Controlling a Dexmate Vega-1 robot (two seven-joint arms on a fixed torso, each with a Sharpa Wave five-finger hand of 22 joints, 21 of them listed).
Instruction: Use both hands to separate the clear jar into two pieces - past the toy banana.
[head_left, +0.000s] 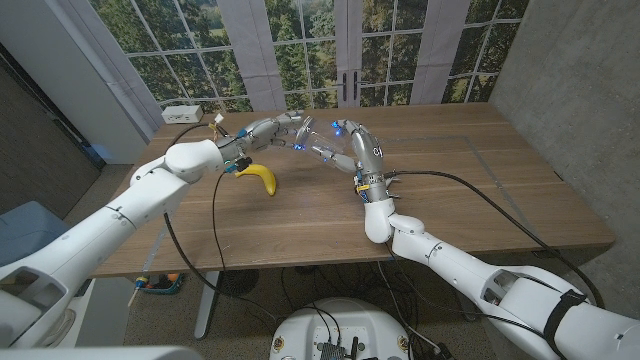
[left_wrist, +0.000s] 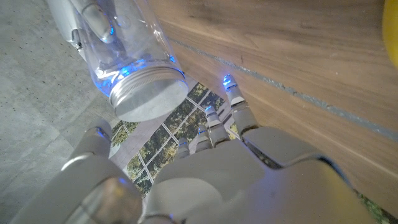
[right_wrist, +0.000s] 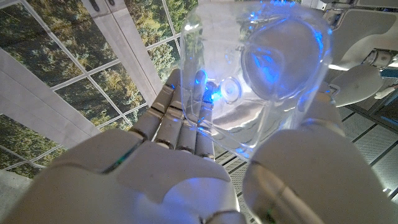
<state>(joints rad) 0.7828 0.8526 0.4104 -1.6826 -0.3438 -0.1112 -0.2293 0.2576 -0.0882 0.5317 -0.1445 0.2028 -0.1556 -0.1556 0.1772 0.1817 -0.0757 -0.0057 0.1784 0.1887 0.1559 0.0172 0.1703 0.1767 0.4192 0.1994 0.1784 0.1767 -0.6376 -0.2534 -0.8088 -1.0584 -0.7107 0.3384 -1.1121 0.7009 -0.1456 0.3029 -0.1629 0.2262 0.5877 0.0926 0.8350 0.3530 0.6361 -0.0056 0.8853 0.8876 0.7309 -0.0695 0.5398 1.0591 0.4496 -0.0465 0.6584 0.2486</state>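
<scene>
Head view: the transparent cylindrical plastic jar (head_left: 322, 143) with its silver metal screw lid (left_wrist: 149, 94) is raised above the wooden table (head_left: 470, 190), just beyond the yellow toy banana (head_left: 259, 178) and between the two hands. The right hand (head_left: 350, 148) is clamped around the jar's clear body, while the left hand (head_left: 268, 131), on the banana's far side, has its fingers apart and grasps nothing, with the lid just ahead of its fingertips and not touching them. The jar appears light, rigid and smooth, so it is judged liable to slip; the body is best wrapped fully and the left hand should take hold around the lid's rim.
</scene>
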